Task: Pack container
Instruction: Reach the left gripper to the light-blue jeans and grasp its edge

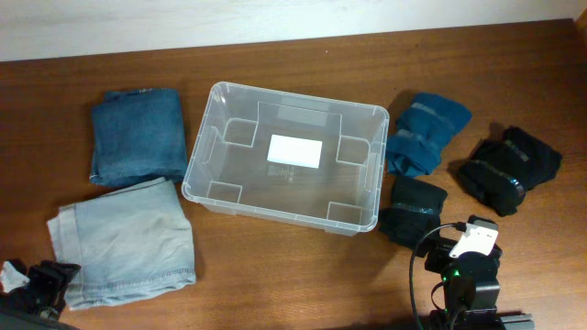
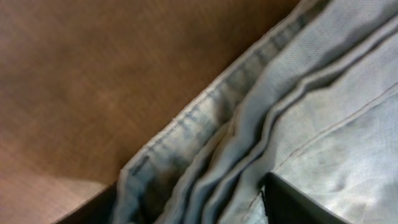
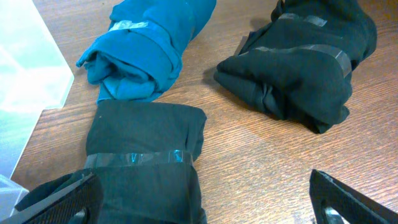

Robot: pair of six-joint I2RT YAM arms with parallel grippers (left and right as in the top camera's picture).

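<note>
The container (image 1: 195, 165) is a clear plastic bin at the table's middle with nothing in it; a white label shows on its base, and its corner shows in the right wrist view (image 3: 28, 68). My left gripper (image 1: 41, 284) is at the front left, closed on the bunched-up edge of the light blue jeans (image 2: 323, 112). My right gripper (image 1: 463, 249) is at the front right, open (image 3: 205, 205), just in front of a taped black clothing roll (image 3: 143, 155), which lies by its left finger.
Folded dark blue jeans (image 1: 138, 135) lie left of the bin, with the light blue jeans (image 1: 124, 240) in front of them. Right of the bin are a teal roll (image 1: 424, 131), the black roll (image 1: 413, 211) and another black bundle (image 1: 509, 168).
</note>
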